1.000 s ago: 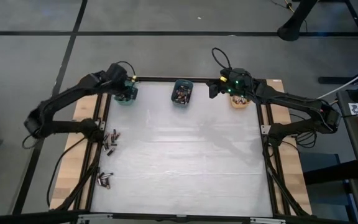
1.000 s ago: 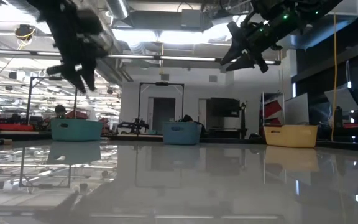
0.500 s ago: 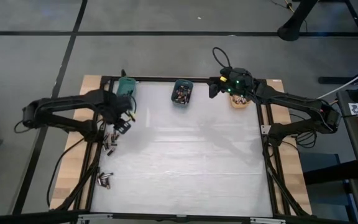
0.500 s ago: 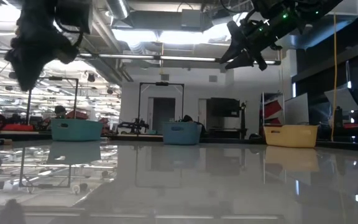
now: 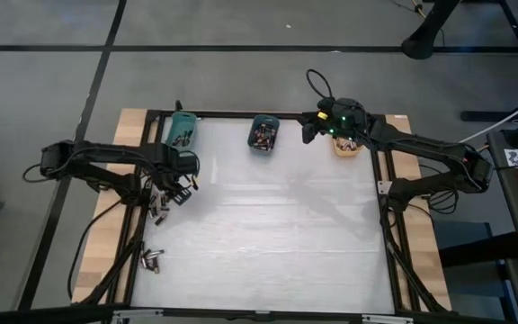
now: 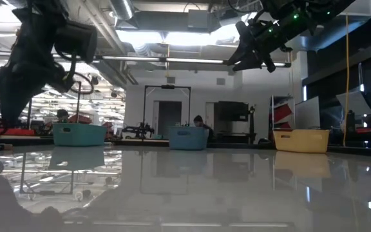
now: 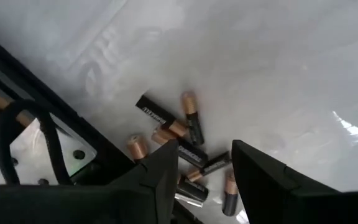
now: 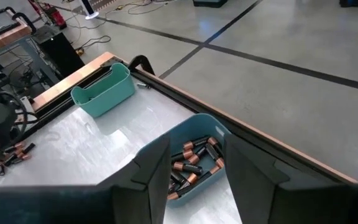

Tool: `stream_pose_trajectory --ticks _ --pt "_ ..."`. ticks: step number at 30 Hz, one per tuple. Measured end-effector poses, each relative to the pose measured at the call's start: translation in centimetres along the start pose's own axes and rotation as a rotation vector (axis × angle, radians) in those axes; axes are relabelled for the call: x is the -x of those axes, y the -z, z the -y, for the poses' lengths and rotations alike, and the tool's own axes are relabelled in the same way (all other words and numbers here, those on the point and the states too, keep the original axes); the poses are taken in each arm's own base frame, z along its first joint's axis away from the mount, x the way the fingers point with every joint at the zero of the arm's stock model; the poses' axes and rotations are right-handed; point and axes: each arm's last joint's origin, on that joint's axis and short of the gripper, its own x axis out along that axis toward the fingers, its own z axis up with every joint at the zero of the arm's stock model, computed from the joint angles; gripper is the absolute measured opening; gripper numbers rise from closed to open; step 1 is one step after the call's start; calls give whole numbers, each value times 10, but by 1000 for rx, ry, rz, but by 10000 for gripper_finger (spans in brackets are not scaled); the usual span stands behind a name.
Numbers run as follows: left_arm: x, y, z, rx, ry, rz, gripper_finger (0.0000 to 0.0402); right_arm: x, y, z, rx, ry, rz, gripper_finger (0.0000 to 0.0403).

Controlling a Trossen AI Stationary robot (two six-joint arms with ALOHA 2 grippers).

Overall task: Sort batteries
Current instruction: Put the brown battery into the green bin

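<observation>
**A:** where's everything sitting on the table (image 5: 268,243)?

**B:** bins along 12 o'clock: teal bin (image 5: 182,130), blue bin (image 5: 263,133) and orange bin (image 5: 346,147). Loose batteries (image 5: 158,205) at 9.

**A:** grippers?

**B:** left gripper (image 5: 180,187) hovers just over that pile, fingers parted, nothing held. Right gripper (image 5: 311,129) between blue and orange bins, parted, empty too.

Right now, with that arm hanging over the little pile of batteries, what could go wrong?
The left tool hangs open above a tight cluster of batteries that touch and overlap, so it may pinch two at once or knock the neighbours rolling.

The pile lies close to the table's black edge frame; a nudged cell could roll against it or slip off.

The right tool waits open between the blue and orange bins, apart from the left arm, so a clash looks unlikely.
</observation>
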Motion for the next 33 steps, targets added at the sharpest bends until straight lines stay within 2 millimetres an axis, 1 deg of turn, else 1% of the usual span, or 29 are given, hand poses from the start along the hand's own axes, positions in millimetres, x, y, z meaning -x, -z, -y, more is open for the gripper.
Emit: stream_pose_trajectory --ticks 8,15,20,22,24,30,31,33 --pt "-27 2 -3 37 11 13 140 0 0 0 0 1 0 147" --pt "-47 6 -6 65 14 17 140 0 0 0 0 1 -1 147" --pt "-57 8 -8 71 29 18 138 0 0 0 0 6 1 147" --pt "-59 9 -8 71 26 22 127 0 0 0 0 10 3 147" --pt "-59 9 -8 69 25 31 107 0 0 0 0 10 3 147" --pt "-59 8 -7 60 37 40 22 0 0 0 0 11 3 147" --pt "-58 7 -7 60 37 41 16 0 0 0 0 11 3 147" --pt "-56 6 -6 62 39 47 17 0 0 0 0 15 5 147"
